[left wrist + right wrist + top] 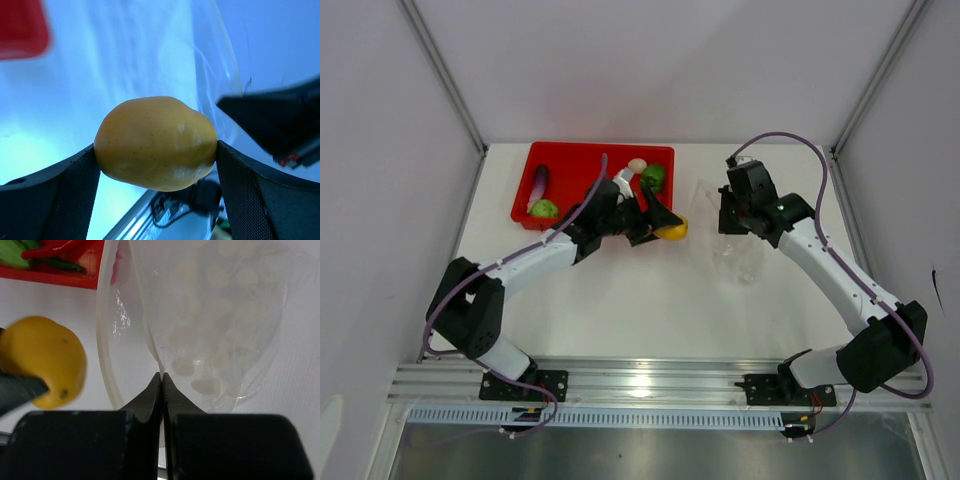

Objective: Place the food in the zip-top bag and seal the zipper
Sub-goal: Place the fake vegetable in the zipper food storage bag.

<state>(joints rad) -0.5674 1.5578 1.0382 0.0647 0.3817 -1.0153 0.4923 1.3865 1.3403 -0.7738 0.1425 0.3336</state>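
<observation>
We see eggplant (539, 183) and pepper (654, 178) in the tray (523, 212). Left claw (664, 224) clamps the lemon (156, 142) just beside the bag (738, 248) — right claw (162, 382) pinches its lip. Bag looks empty, sealing not yet done.

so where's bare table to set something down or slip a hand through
Widest bare table: near side, between left arm and right arm. A thin strip runs left of the red tray. Crowded: the tray, and the gap between lemon and zip-top bag.
</observation>
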